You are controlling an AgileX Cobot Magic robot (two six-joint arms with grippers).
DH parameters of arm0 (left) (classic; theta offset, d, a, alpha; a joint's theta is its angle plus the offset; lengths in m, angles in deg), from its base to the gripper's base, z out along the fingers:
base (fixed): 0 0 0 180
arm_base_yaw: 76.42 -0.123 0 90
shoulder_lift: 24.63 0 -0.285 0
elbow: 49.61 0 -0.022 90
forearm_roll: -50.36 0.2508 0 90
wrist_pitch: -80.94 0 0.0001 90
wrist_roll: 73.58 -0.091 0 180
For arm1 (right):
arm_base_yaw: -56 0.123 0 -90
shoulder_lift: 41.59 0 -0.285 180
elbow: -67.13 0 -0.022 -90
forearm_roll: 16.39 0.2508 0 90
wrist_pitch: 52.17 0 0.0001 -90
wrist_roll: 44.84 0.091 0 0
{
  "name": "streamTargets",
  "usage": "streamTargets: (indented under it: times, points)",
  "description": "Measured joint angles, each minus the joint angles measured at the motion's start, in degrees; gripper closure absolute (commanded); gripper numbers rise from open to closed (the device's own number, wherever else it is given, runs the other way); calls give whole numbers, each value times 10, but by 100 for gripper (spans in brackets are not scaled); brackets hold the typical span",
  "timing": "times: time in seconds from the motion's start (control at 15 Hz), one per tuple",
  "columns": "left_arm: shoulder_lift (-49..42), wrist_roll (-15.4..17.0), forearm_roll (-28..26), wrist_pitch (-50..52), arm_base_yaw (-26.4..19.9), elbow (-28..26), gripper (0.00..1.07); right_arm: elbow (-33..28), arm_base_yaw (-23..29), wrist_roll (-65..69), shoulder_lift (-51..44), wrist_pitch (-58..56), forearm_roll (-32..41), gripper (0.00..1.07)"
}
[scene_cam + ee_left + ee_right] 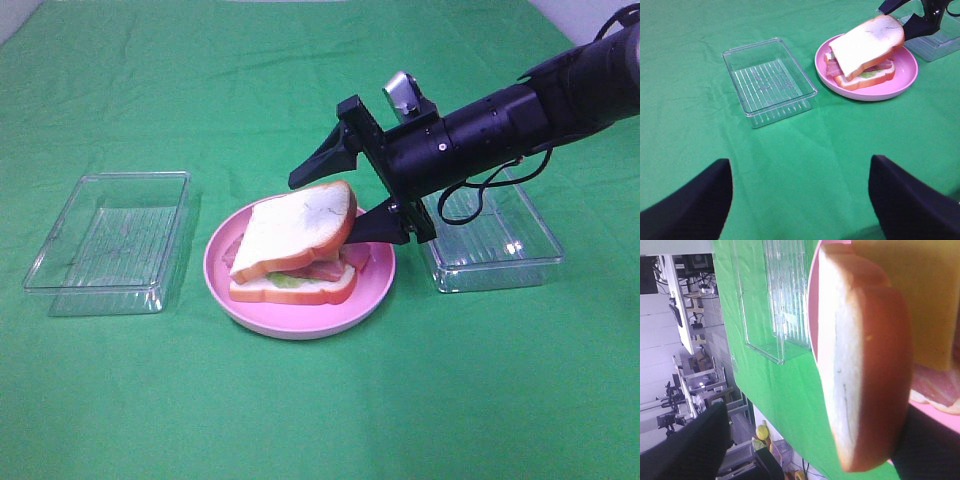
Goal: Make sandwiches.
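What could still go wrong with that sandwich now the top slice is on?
The top bread slice sits tilted, one edge propped on the lower finger of the right gripper, whose jaws are open around it. Pulling back could drag the slice off the stack, or nudge the pink plate. The filling might also shift.

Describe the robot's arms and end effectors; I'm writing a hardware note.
The right arm is a black tube with thin black cables looped under it and a small silver camera on its wrist. Its end effector has two black, tapered fingers. The left end effector shows two broad black fingers.
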Motion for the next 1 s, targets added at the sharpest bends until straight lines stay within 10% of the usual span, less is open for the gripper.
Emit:
streamTargets:
  times: [0.4, 1.0]
  points:
    - [0, 0, 0, 0, 0, 0, 34, 0, 0, -2, 0, -17, -57, 30]
    - [0, 0, 0, 0, 0, 0, 34, 138, 0, 128, -3, -62, -360, 30]
